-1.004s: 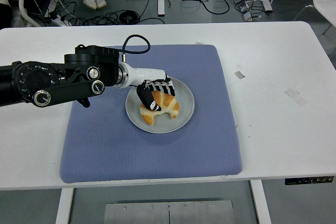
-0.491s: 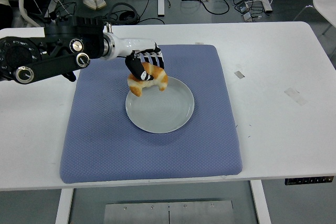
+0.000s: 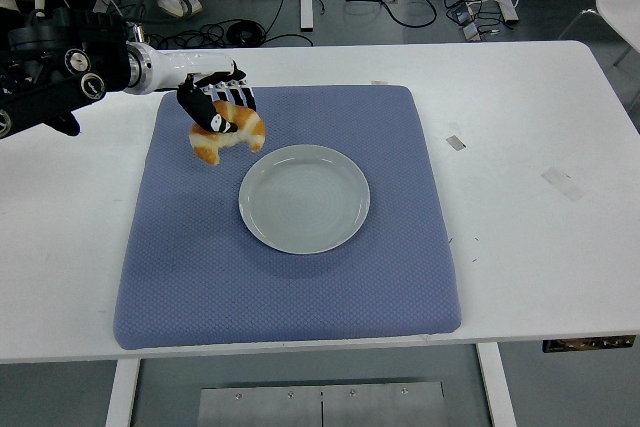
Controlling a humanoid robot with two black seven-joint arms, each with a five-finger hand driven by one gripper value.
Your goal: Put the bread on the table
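Bread (image 3: 228, 132) is gripped in the left hand (image 3: 213, 107), held above the mat (image 3: 290, 287), just left and far of the empty plate (image 3: 305, 199). Carry step is judged in hand. Next, bare table (image 3: 520, 147) must be reached, then bread lowered and released.

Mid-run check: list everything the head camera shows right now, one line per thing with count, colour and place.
bread: one, golden brown, held above the mat's far left part, off the plate
plate: one, pale grey, bare, on the mat's middle
mat: one, blue, on the table
table: one, white
tape scraps: a few, pale, on the table right of the mat
cables: several, black, on the floor beyond the table
left hand: one, black, fingers closed on the bread
right hand: not in view
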